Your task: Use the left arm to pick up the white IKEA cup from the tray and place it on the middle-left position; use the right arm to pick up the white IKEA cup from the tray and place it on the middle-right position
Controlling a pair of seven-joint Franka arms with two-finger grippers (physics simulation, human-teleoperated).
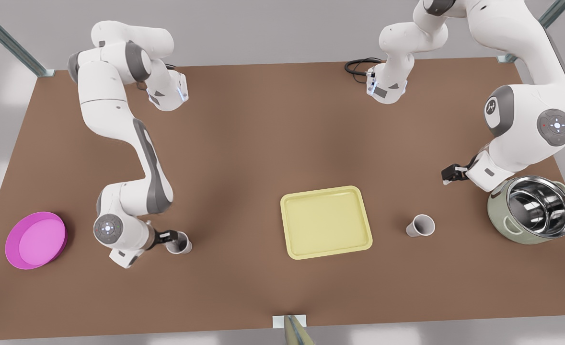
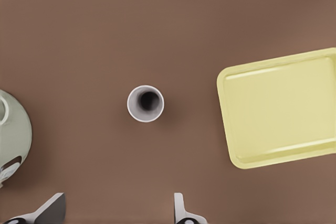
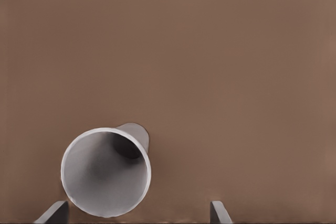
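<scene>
Your left pincer (image 1: 451,175) hangs at the front view's right, above the bench (image 1: 263,143) and beside the green pot (image 1: 531,211), with its fingers spread and nothing between them. Below it, one white cup (image 1: 420,225) stands upright on the bare bench, between the yellow tray (image 1: 326,222) and the pot and touching neither. Your right pincer (image 1: 171,235) sits low at the front view's left, also spread. The other white cup (image 1: 180,244) stands upright on the bench just ahead of its fingertips, unpinched. That cup is well apart from the tray and right of the pink bowl (image 1: 35,239).
</scene>
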